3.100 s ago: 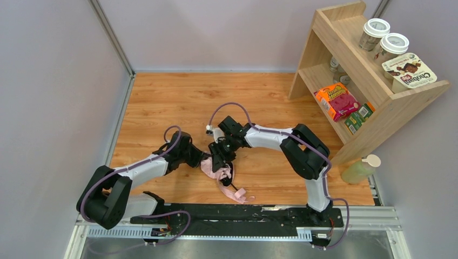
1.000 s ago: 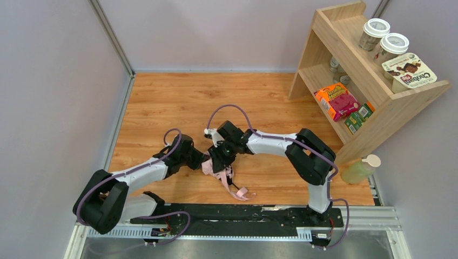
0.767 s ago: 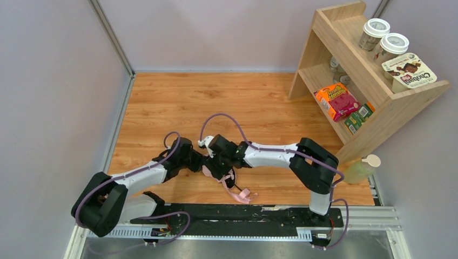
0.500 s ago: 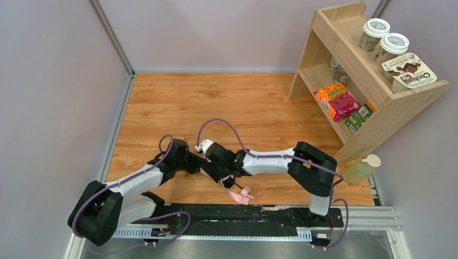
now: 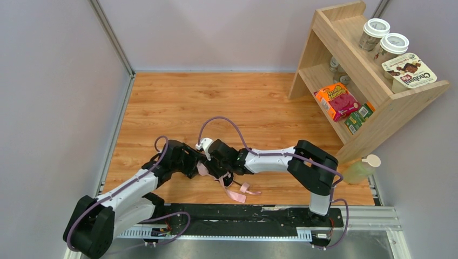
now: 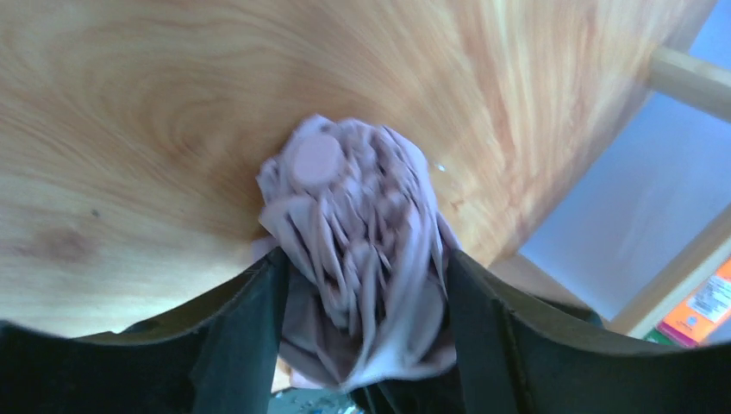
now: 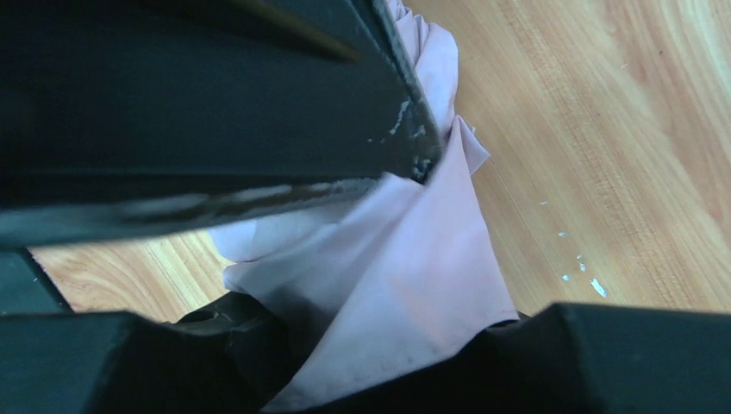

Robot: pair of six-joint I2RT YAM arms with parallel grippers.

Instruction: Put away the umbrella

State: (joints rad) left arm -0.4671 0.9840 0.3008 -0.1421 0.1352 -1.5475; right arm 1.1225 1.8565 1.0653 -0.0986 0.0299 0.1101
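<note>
Wood-grain boards make up the one table [image 5: 216, 102], with two arms reaching over its near half. On the left, the left gripper [image 5: 194, 164] lies low over the boards, pointing right. Seen from the left wrist, its two dark fingers [image 6: 246, 336] stand spread on either side of the folded canopy; the cloth brushes both inner faces but does not look squeezed, so the hold reads as released.

Between the two grippers, near the table's front edge and a little left of centre, lies the single umbrella [image 5: 203, 170], a crumpled pale pink bundle resting on the wood. One pink strap [image 5: 240, 191] trails from it toward the front right.

Just right of the bundle, the right gripper [image 5: 219, 170] sits down on the cloth. The right wrist view shows its two fingers [image 7: 215, 95] with a fold of pink fabric running from one to the other, but that view is too close and dark to tell whether they pinch it.

At far right stands one wooden shelf [image 5: 378, 102]. Its top holds two white-lidded cups [image 5: 376, 28] and one Chobani tub [image 5: 409, 73]; lower down are one orange box [image 5: 336, 100] and two small green packs [image 5: 359, 116]. One pump bottle [image 5: 359, 170] stands just beside the shelf's foot.
</note>
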